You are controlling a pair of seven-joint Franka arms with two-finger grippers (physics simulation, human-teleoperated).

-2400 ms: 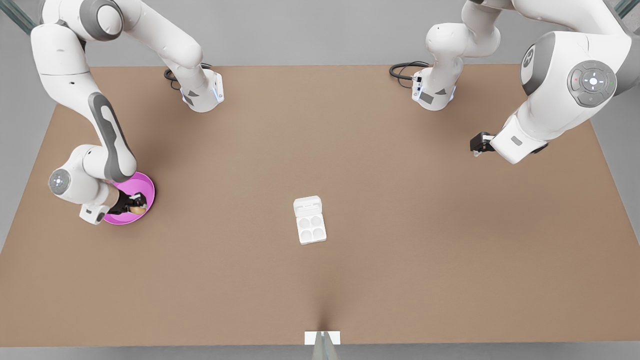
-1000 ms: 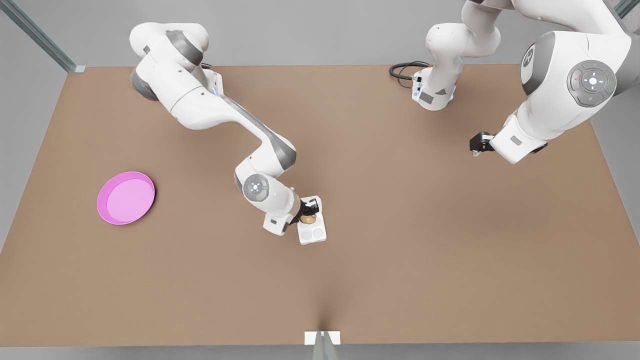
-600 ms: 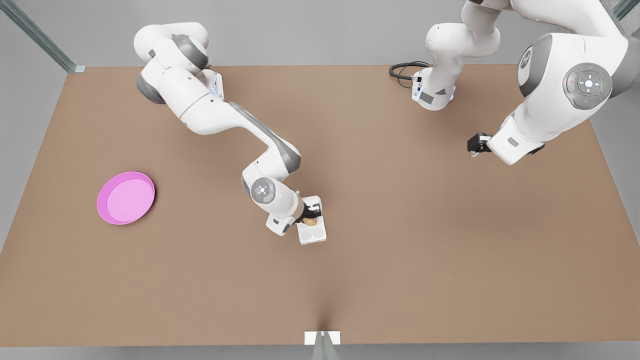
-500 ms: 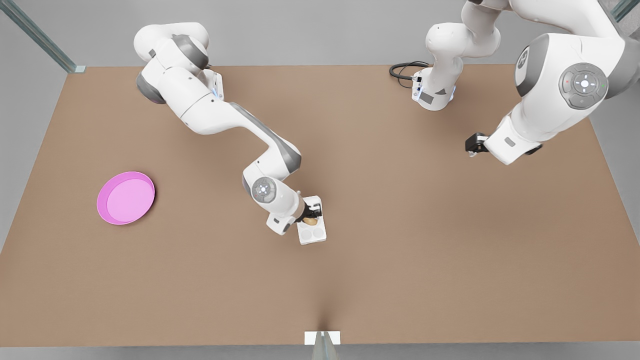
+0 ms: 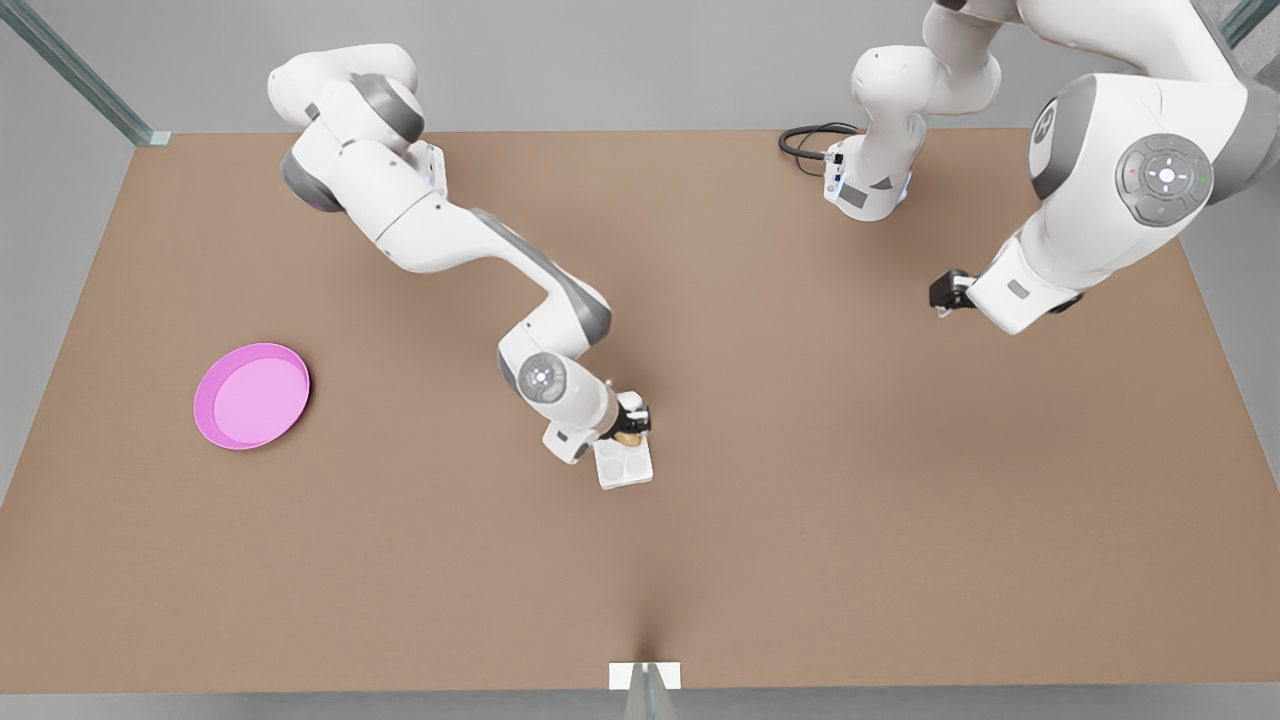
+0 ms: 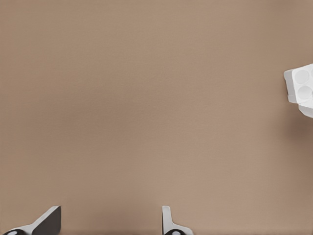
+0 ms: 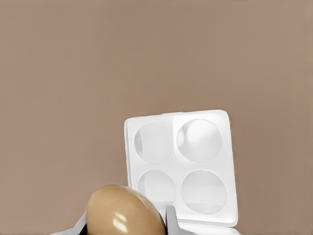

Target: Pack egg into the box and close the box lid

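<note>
We see the egg point(image 7: 124, 211) clamped between the right gripper point(image 5: 632, 424) fingers, poised above the box point(image 7: 182, 166); its 4 hollows all lie empty toward 1 o'clock from the egg in the right wrist view. This arm is nearer. The left gripper point(image 5: 945, 293) waits with fingers spread, holding nothing, well apart toward 2 o'clock in the front view.

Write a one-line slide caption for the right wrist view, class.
Right gripper holds the egg beside the open box, whose four round hollows are empty, on the brown table.
</note>
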